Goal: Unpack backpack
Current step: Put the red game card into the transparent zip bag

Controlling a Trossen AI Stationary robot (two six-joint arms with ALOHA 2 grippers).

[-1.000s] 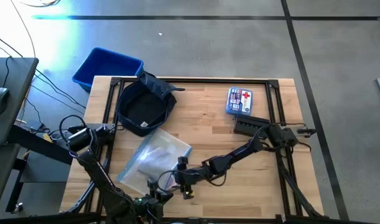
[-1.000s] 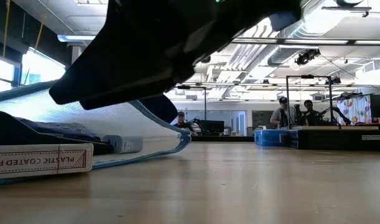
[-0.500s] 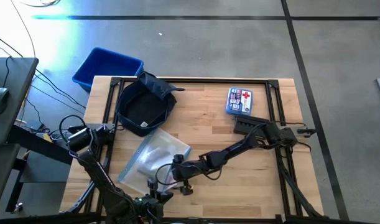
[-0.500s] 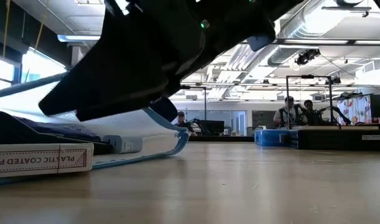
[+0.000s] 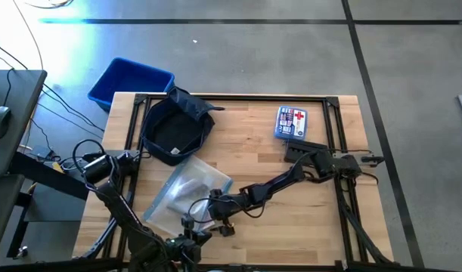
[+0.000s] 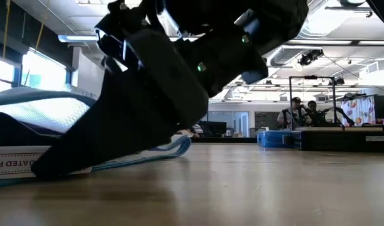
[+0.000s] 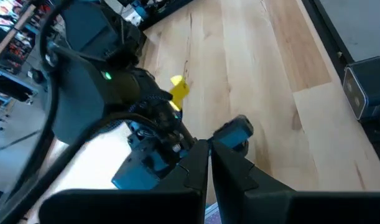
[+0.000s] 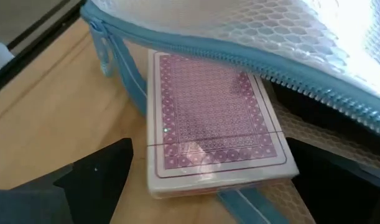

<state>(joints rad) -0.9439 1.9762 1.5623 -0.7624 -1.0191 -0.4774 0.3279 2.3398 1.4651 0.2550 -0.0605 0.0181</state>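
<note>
**Right wrist view: card deck next out of the pouch, backpack looking emptied**

Right wrist view showed the right claw (image 8: 196,186) spread wide either side of a boxed deck of playing cards (image 8: 217,121), the box lying at the unzipped mouth of a clear mesh zip pouch (image 8: 264,37) with a light blue zipper. Something dark sat deeper inside the pouch; what it was could not be told. From above, the pouch (image 5: 187,195) lay left of the desk's (image 5: 253,143) middle, and the left claw (image 7: 208,163), pressed together, waited beside it. Farther back, the backpack (image 5: 174,128) sat open at the far left corner, showing only dark lining, so it seemed already unpacked. A first aid kit (image 5: 292,122) and a flat black item (image 5: 302,151) lay far right. Emptying the pouch appeared to remain. A blue bin (image 5: 130,81) stood on the floor beyond.
</note>
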